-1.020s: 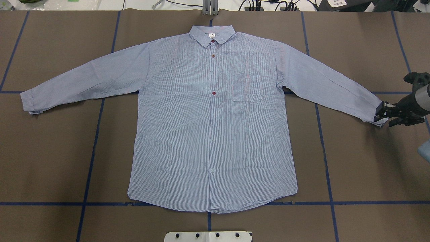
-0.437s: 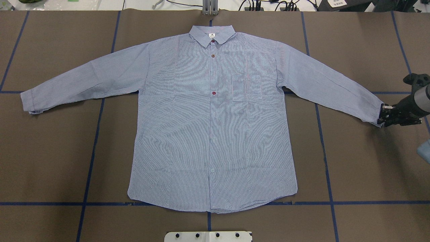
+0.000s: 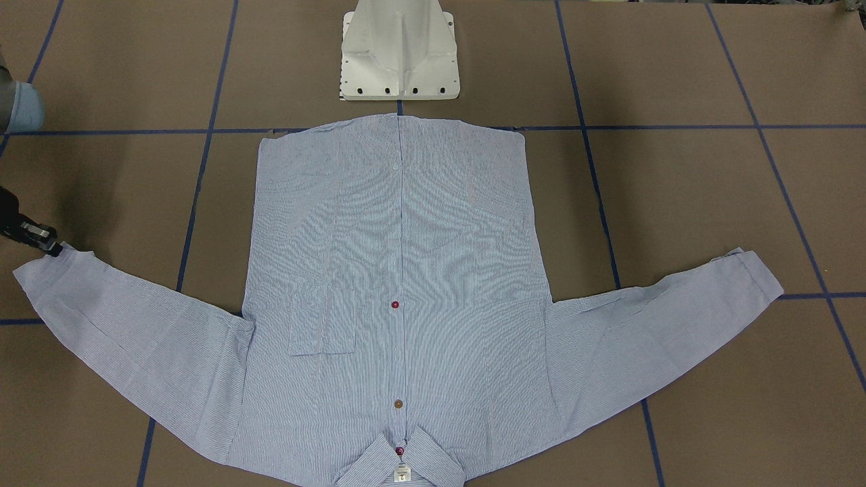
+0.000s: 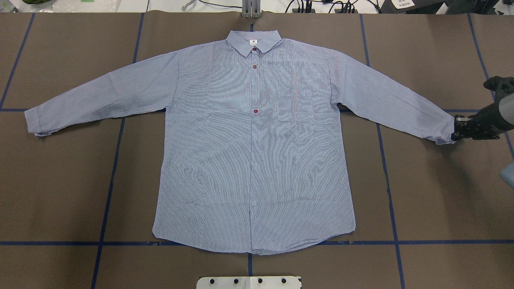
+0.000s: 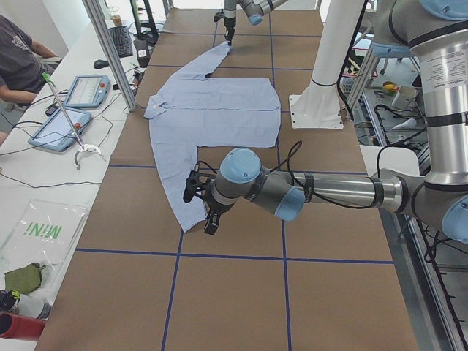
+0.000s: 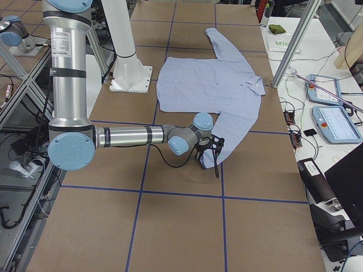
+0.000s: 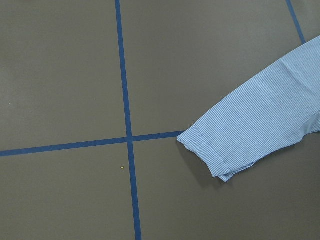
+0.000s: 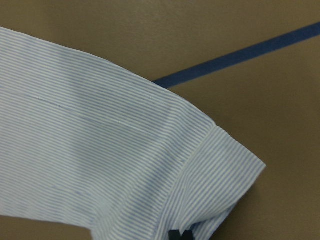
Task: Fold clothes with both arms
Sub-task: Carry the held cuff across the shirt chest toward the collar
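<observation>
Overhead exterior: the shirt (image 4: 253,160) lies flat and face up on the brown tabletop (image 4: 433,192). It is buttoned, with its collar (image 4: 253,42) at the far side, its hem toward the white pedestal base (image 4: 249,282), and both sleeves spread out sideways. Blue tape lines (image 4: 108,180) mark the tabletop in a grid. The right gripper (image 4: 457,129) comes in from the view's right edge and sits at the cuff of the sleeve on that side, its fingers clenched on the cuff's edge

Exterior front-facing: the collar is nearest the camera. The right gripper's tip touches the corner of the cuff at the view's left edge, and the other cuff lies flat on the tabletop at the view's right

Exterior left: the near arm reaches out high above the tabletop, and the left gripper (image 5: 199,208) hangs at the end of the near sleeve. Its fingers are parted. A seated person (image 5: 18,62) and two teach pendants (image 5: 62,130) are at the view's left, off the brown surface

Exterior right: the near arm stretches low, with the right gripper down on the near sleeve's cuff

Left wrist-mounted: the cuff lies flat just beside a crossing of tape lines

Right wrist-mounted: the striped cuff fills most of the frame, and a dark fingertip rests against the fabric at the bottom edge
</observation>
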Controlling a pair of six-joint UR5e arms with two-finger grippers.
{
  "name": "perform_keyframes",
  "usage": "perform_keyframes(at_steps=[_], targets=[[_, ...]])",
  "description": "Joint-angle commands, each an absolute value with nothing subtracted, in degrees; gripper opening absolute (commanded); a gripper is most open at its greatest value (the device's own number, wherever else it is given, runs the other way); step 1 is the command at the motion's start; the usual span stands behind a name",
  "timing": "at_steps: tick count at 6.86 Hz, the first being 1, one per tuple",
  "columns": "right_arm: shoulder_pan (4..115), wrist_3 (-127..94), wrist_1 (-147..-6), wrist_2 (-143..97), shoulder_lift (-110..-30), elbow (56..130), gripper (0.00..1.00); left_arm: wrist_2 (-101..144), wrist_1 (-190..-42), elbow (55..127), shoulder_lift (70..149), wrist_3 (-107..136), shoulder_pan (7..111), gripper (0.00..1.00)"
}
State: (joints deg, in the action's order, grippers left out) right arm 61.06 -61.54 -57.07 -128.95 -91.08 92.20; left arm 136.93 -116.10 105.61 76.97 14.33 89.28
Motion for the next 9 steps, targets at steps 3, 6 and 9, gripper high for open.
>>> perform_keyframes(at_steps=[3, 6, 9], targets=[[56.97, -69.01, -66.54, -131.13, -71.29, 95.98, 0.00, 137.63, -116.02, 105.38, 76.90, 14.50, 89.30, 1.00], [47.24, -86.13, -79.02, -121.96, -47.27, 89.17, 0.00, 138.68, -115.40, 105.21, 76.73, 15.11, 89.38, 1.00], [38.16, -99.57, -70.08, -106.30, -27.04, 67.14, 0.00, 137.46, -115.93, 105.03, 76.73, 15.29, 89.30, 1.00]])
